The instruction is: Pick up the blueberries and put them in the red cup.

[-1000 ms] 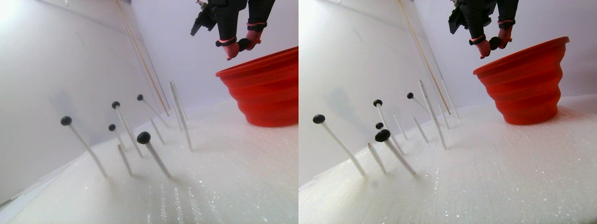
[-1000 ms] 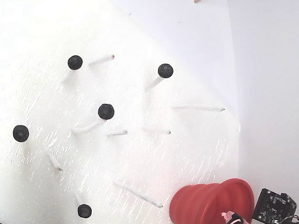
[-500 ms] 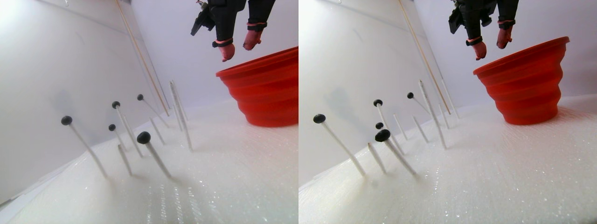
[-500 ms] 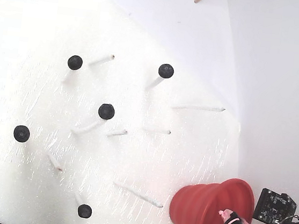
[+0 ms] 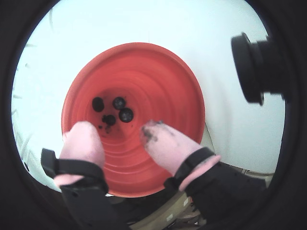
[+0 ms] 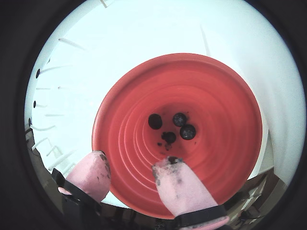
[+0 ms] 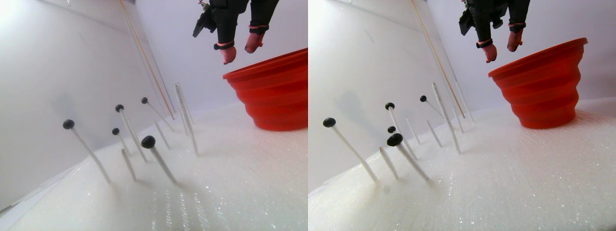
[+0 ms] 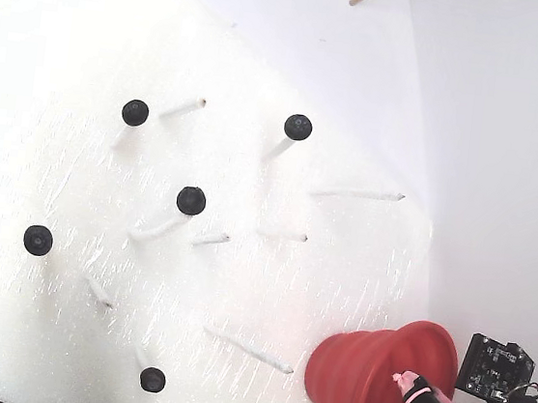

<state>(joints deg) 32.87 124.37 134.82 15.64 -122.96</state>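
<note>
Drop step, by the look of it. Your gripper [image 5: 119, 133] hangs just above the red cup [image 5: 168, 81], pink fingers [image 6: 184, 189] spread well apart, nothing between them. Four blueberries [image 6: 178, 126] lie at the bottom of the cup, close together. Five more blueberries [image 8: 190, 200] sit on top of white sticks [image 8: 250, 351], well apart from the cup across the white foam floor [image 8: 82, 54]. Several sticks are bare.

Next, likely: lift clear of the cup rim, swing to a stick with a berry on it, and come down with the fingers either side of the berry.
</note>
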